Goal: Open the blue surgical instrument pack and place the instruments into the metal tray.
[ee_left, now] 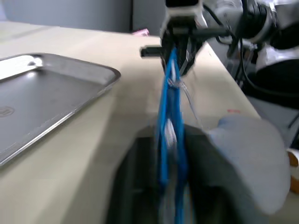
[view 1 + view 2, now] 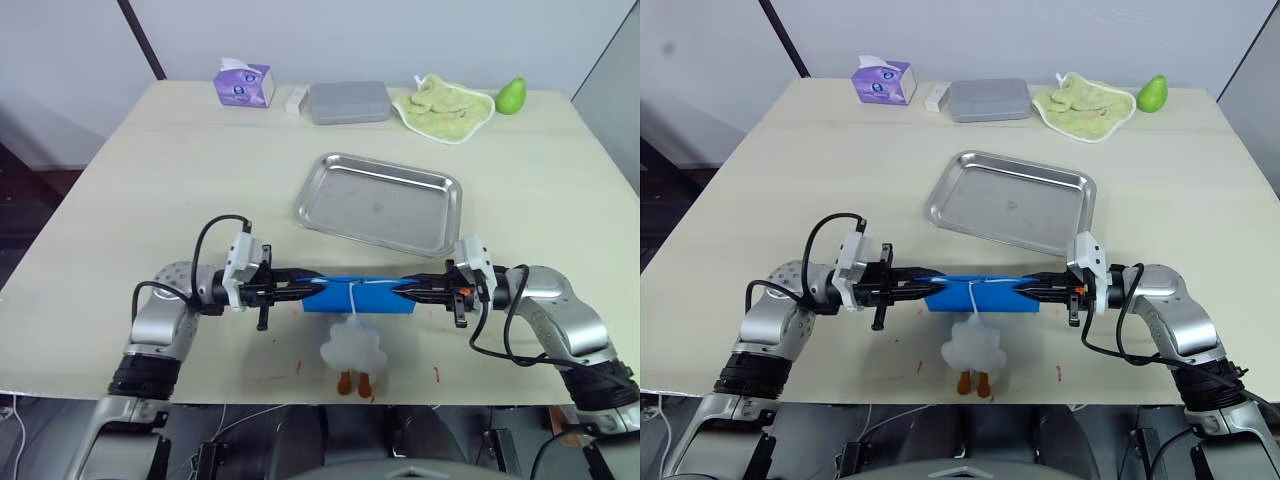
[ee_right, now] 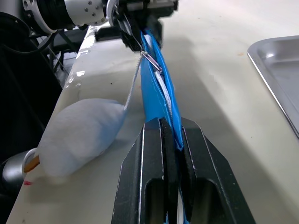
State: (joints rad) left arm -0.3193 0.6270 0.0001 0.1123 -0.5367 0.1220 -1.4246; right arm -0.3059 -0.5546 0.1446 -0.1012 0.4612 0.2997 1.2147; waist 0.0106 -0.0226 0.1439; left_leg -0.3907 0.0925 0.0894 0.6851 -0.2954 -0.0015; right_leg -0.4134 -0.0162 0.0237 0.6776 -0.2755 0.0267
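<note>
A pale wooden table (image 2: 130, 200) carries everything. Near its middle, slightly right, lies the metal tray (image 2: 379, 202), bare inside. Along the far edge, left to right, sit a purple tissue box (image 2: 244, 83), a small white block (image 2: 297, 99), a grey rectangular box (image 2: 348, 101), a crumpled yellow-green cloth (image 2: 443, 107) and a green pear (image 2: 512, 95).

The blue surgical instrument pack (image 2: 357, 296) is at the near edge, just in front of the tray's near rim, held up on edge between the two arms. The left gripper (image 2: 306, 291) is opening around the pack's left end and the right gripper (image 2: 402, 290) is pinched on its right end; in the right wrist view the black fingers sit tight against the blue fabric, with a white zip line running along the top edge. A metal zip pull (image 3: 150, 60) sits about midway along, and from it a thin cord drops to a white fluffy charm (image 2: 353, 345) with orange feet, hanging over the table's near edge.

No instruments are out, and the pack looks closed, so the opening step seems to be in hand. The next move probably calls for one gripper to keep its hold while the other lets go, takes the pull or the cord, and draws it along the zip; the dangling charm may snag.
</note>
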